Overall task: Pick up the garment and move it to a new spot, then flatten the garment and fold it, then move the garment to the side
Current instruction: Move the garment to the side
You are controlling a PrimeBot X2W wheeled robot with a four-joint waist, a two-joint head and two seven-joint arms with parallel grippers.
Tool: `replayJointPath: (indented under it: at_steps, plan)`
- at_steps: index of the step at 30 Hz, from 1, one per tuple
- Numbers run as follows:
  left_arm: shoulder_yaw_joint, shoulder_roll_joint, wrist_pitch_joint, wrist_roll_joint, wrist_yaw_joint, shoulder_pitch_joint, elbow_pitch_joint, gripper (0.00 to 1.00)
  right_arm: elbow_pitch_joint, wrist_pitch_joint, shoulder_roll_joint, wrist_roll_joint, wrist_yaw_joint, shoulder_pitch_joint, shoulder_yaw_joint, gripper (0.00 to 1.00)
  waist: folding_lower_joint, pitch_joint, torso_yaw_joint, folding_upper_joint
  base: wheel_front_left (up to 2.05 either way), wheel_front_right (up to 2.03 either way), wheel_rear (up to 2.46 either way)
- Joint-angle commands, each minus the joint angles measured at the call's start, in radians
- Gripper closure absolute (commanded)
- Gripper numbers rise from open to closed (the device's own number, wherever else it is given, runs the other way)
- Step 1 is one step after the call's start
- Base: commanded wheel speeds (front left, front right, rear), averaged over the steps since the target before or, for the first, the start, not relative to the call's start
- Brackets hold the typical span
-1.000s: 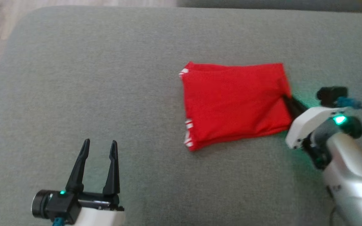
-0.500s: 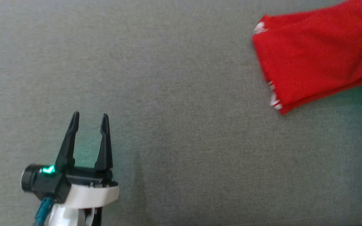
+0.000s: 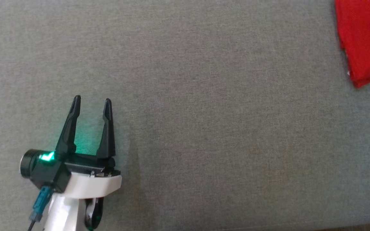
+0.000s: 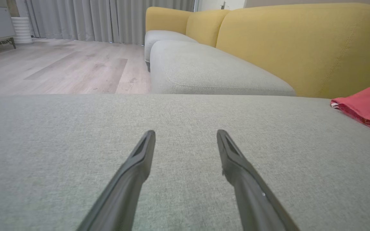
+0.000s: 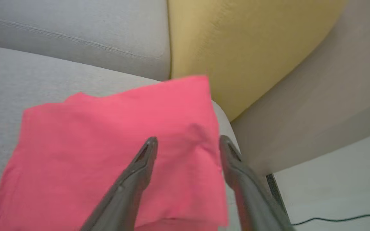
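Note:
The garment [image 3: 365,38] is a folded red cloth lying flat on the grey cushion [image 3: 204,128], at the head view's top right corner. In the left wrist view the garment [image 4: 368,106] shows at the right edge. The right wrist view looks down on the garment [image 5: 108,154], near the cushion's corner; my right gripper [image 5: 187,142] stands open above its right part, with nothing between the fingers. My left gripper [image 3: 92,102] is open and empty over bare cushion, far to the left of the cloth.
A yellow sofa backrest [image 4: 300,45] and another grey seat cushion [image 4: 210,73] lie beyond the work cushion. Wooden floor [image 4: 59,67] and curtains are at the far left. In the right wrist view, the cushion's corner drops to pale floor [image 5: 332,192] with a dark cable.
The right gripper has let go of the garment and opened. The head camera has tipped down and the garment has been moved right, so it now sits at the frame's top right.

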State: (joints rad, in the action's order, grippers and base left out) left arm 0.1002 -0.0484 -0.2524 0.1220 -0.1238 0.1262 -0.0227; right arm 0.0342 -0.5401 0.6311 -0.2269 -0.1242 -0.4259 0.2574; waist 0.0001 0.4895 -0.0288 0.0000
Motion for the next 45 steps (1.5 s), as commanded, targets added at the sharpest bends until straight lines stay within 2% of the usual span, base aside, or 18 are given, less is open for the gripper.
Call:
replayJointPath:
  at_steps: [1, 3, 6, 10, 15, 22, 24, 27, 32, 36, 45]
  plan:
    - [-0.033, -0.002, -0.009, -0.008, -0.002, 0.009, 0.023, 0.00, -0.058, -0.003, 0.018, 0.017, -0.007, 0.026, 0.005, 0.00, -0.0001, -0.013, 0.008, 0.0000, 0.00, 0.00, 0.00]
    - [-0.031, -0.002, -0.009, -0.009, -0.004, 0.007, 0.016, 0.00, -0.108, 0.023, -0.011, 0.070, -0.007, 0.053, 0.004, 0.00, -0.0001, -0.035, 0.020, 0.0000, 0.00, 0.00, 0.00]
    - [-0.028, -0.002, -0.009, -0.009, -0.004, -0.003, 0.006, 0.00, -0.131, 0.083, -0.106, 0.132, -0.007, 0.094, -0.025, 0.00, -0.0001, -0.081, 0.036, 0.0000, 0.00, 0.00, 0.00]
    - [-0.029, -0.002, -0.009, -0.012, 0.002, -0.024, -0.008, 0.00, -0.077, 0.169, -0.242, 0.170, -0.007, 0.139, -0.111, 0.00, -0.0001, -0.155, 0.061, 0.0000, 0.00, 0.00, 0.00]
    - [-0.013, -0.002, -0.009, 0.001, 0.020, -0.061, -0.027, 0.00, 0.091, 0.354, -0.375, 0.156, -0.007, 0.200, -0.208, 0.00, -0.0001, -0.259, 0.100, 0.0000, 0.00, 0.00, 0.00]
    - [0.005, -0.002, -0.009, 0.025, 0.062, -0.142, -0.035, 0.00, 0.350, 0.685, -0.501, 0.100, -0.007, 0.279, -0.351, 0.00, -0.0001, -0.396, 0.130, 0.0000, 0.00, 0.00, 0.00]
    - [-0.003, -0.002, -0.009, 0.035, 0.085, -0.187, -0.036, 0.00, 0.433, 0.777, -0.536, 0.091, -0.007, 0.320, -0.390, 0.00, -0.0001, -0.448, 0.133, 0.0000, 0.00, 0.00, 0.00]
    - [-0.009, -0.002, -0.009, 0.037, 0.103, -0.234, -0.033, 0.00, 0.428, 0.800, -0.558, 0.092, -0.007, 0.364, -0.401, 0.00, -0.0001, -0.491, 0.130, 0.0000, 0.00, 0.00, 0.00]
    - [-0.018, -0.002, -0.009, 0.030, 0.117, -0.286, -0.023, 0.00, 0.241, 0.801, -0.577, 0.102, -0.007, 0.469, -0.361, 0.00, -0.0001, -0.529, 0.117, 0.0000, 0.00, 0.00, 0.00]
    - [-0.019, -0.002, -0.009, 0.029, 0.127, -0.308, -0.011, 0.00, 0.137, 0.802, -0.580, 0.112, -0.007, 0.530, -0.367, 0.00, -0.0001, -0.544, 0.107, 0.0000, 0.00, 0.00, 0.00]
    - [-0.021, -0.002, -0.009, 0.019, 0.127, -0.318, -0.008, 0.00, 0.062, 0.802, -0.581, 0.098, -0.007, 0.580, -0.377, 0.00, -0.0001, -0.558, 0.095, 0.0000, 0.00, 0.00, 0.00]
